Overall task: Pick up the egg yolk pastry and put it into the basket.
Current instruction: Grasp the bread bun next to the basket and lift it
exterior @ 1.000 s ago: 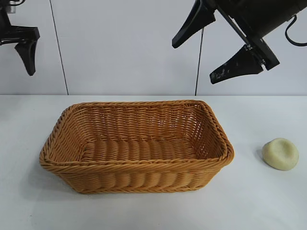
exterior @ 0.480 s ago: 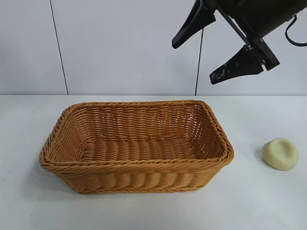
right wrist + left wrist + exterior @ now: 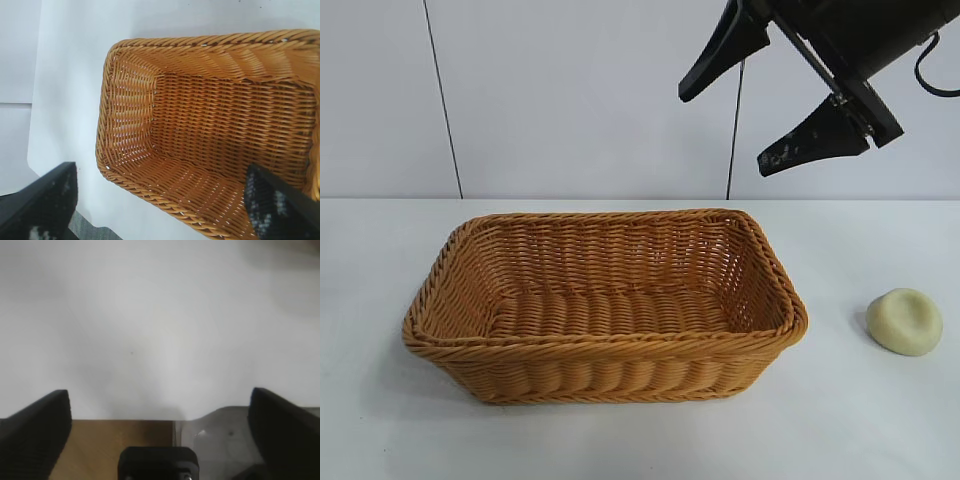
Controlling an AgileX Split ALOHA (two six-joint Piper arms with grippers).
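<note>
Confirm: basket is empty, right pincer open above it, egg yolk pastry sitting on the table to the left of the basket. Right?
One thing is off: the egg yolk pastry sits on the table to the right of the basket, not the left, as the exterior view shows. The rest holds: the basket is empty and the right pincer hangs open above it.

Basket [image 3: 605, 305] set on desk [image 3: 380, 430], left of centre in exterior view. Egg yolk pastry [image 3: 904, 321] placed on desk to right of basket, well apart, outside it. Nothing seen inside basket. Right hand [image 3: 760, 95] held above basket's far right corner, clear of rim, fingers spread. Wall [image 3: 570, 90] located behind desk. Left hand [image 3: 160, 440] positioned over bare desk at edge, fingers spread.
</note>
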